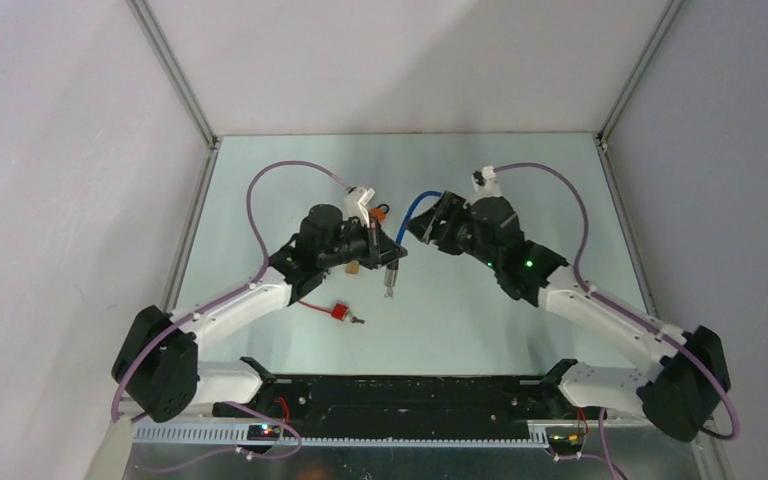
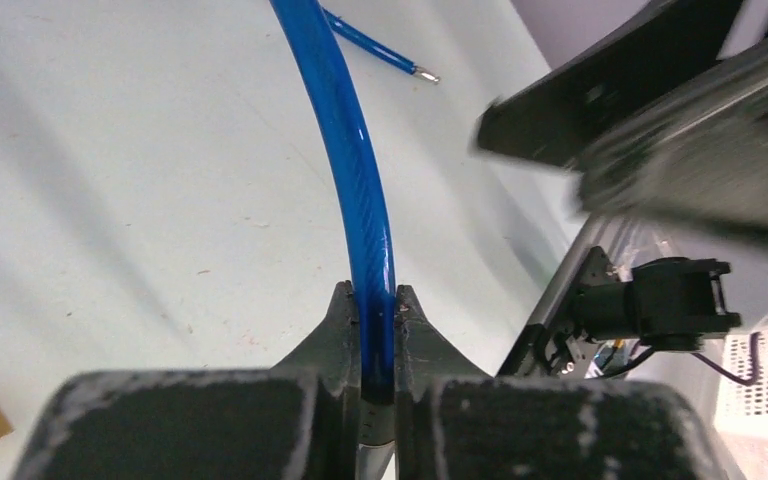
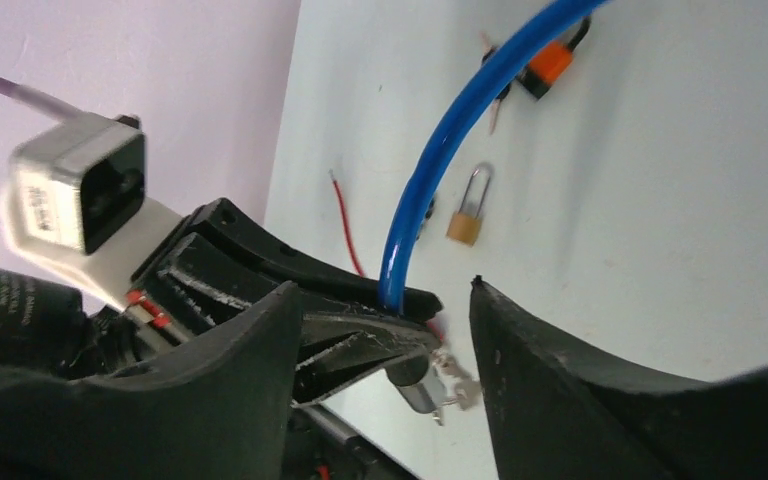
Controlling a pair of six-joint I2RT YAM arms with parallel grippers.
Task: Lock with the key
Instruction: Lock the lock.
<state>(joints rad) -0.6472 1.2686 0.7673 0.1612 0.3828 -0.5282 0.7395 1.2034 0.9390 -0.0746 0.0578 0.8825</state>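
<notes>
Tabletop (image 1: 460, 310): left tool (image 2: 373, 300) clamps blue cable (image 2: 345, 130)

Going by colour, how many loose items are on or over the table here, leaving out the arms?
Blue: 1, cable
Brass: 1, padlock
Orange: 1, orange-and-black piece
Red: 1, wired tag
Silver: 1, metal piece
Total: 5

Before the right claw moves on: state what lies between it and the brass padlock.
The blue cable, pinched by the left claw, rises between the open right claw and the padlock; the left claw's fingers and the cable's metal end are in between too. The right wrist view shows it.
</notes>
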